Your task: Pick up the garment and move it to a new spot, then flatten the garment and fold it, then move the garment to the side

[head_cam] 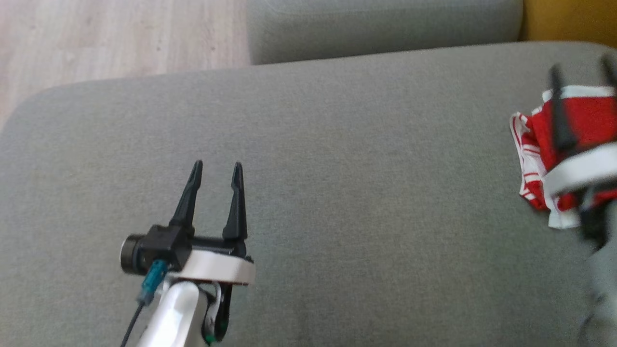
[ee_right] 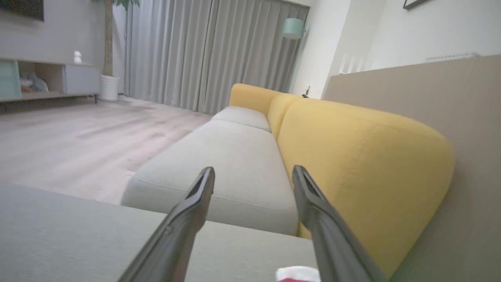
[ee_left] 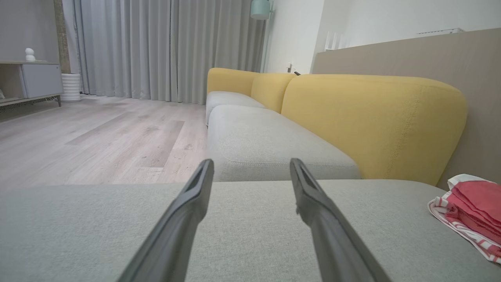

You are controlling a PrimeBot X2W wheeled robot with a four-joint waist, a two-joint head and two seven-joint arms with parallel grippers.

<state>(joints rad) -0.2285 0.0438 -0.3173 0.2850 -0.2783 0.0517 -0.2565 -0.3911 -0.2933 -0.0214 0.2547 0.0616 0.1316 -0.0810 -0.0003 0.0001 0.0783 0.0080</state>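
Observation:
The garment (head_cam: pixel 535 159), red with white stripes and a white band, lies folded in a small pile at the right edge of the grey sofa seat (head_cam: pixel 337 168). Above it, blurred, hovers my right gripper (head_cam: pixel 583 72), open, its dark fingers apart with nothing between them. In the left wrist view the garment (ee_left: pixel 471 211) sits at the far right. A white-and-red scrap of the garment (ee_right: pixel 297 274) peeks at the bottom edge of the right wrist view, just below my right gripper (ee_right: pixel 253 174). My left gripper (head_cam: pixel 217 168) rests open over the seat's left part, well away from the cloth; its fingers (ee_left: pixel 203 184) frame bare cushion.
A second grey seat cushion (head_cam: pixel 381 24) adjoins at the back. Yellow backrests (ee_left: pixel 372 117) line the right side. Pale wood floor (head_cam: pixel 115 33) lies beyond the seat's left edge. Curtains, a low cabinet (ee_left: pixel 35 80) and a lamp stand far off.

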